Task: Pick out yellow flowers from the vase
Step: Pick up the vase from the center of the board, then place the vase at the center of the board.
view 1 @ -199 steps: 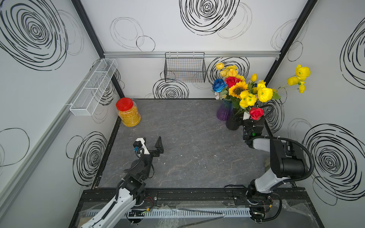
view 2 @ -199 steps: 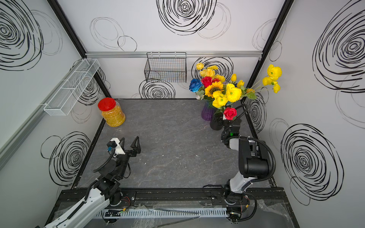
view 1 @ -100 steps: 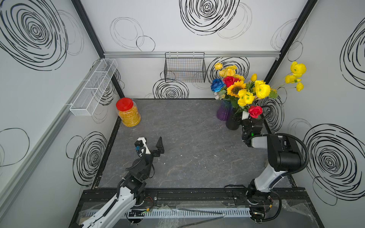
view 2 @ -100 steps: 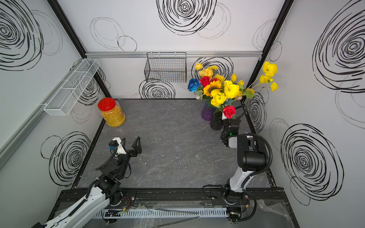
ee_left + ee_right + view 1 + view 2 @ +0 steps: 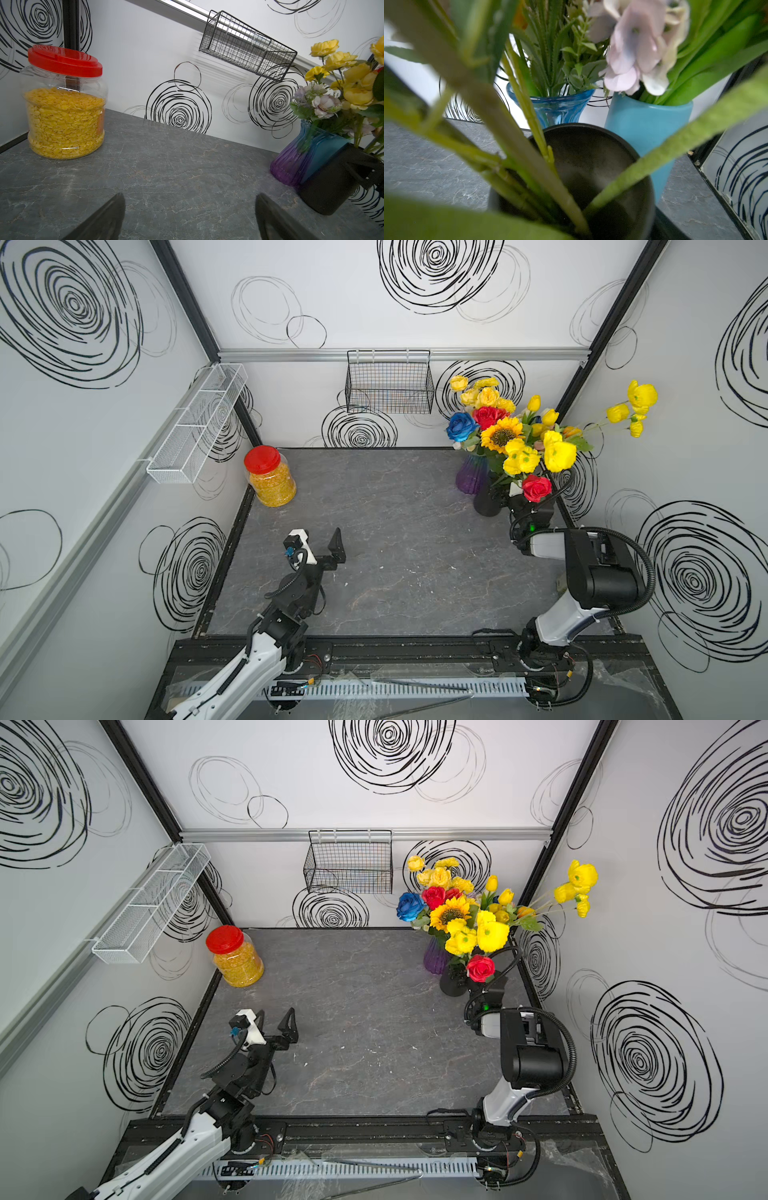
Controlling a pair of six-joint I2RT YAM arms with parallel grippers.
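Observation:
The yellow flowers (image 5: 559, 454) fill the vases at the back right in both top views: a sunflower (image 5: 500, 433), roses (image 5: 482, 396) and a poppy spray (image 5: 640, 396) leaning toward the right wall. The black vase (image 5: 486, 502) stands in front, and my right gripper (image 5: 528, 506) is right beside it under a red rose (image 5: 536, 488). One of its fingers shows against the side of the vase. The right wrist view looks into the black vase (image 5: 591, 145) through green stems (image 5: 529, 116) and a fuzzy stem (image 5: 675, 149); a dark jaw shows at the lower right. My left gripper (image 5: 190, 207) hangs open and empty over the mat, front left (image 5: 318, 549).
A red-lidded jar (image 5: 270, 477) of yellow flakes stands at the back left. A purple-blue glass vase (image 5: 469, 477) and a teal vase (image 5: 643, 124) crowd behind the black one. A black wire basket (image 5: 388, 383) hangs on the back wall and a white mesh shelf (image 5: 195, 423) on the left wall.
The blooms in the black vase and the poppy spray have swayed and sit slightly lower now. The right arm shifted a little beside the vase. The left arm has barely moved.

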